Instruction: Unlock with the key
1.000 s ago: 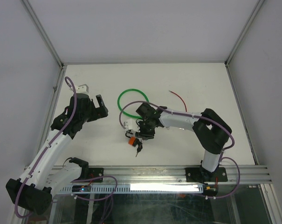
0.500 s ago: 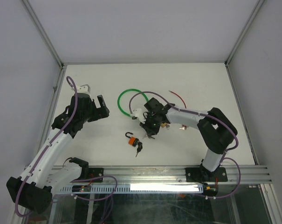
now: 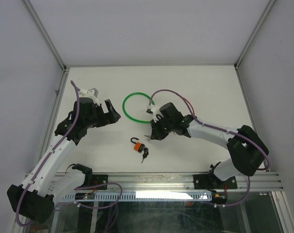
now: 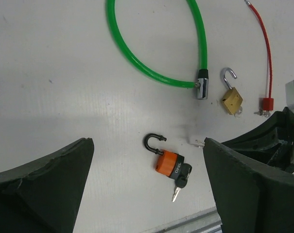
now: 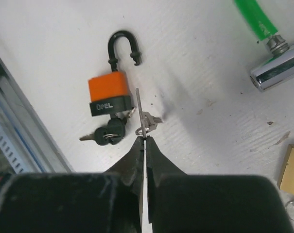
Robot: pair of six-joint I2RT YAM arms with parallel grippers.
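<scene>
My right tool [image 5: 143,141] is pressed together on a thin silver key [image 5: 139,109]. I see the key edge-on, so I cannot read its teeth. It stands just beside the orange padlock [image 5: 108,90], which lies on the surface [image 4: 49,73] with one shackle leg free and black-headed keys [image 5: 108,132] at its base. The brass padlock [image 4: 232,99] is cut off in my right wrist view. My left tool [image 3: 112,110] stands spread, well apart.
</scene>
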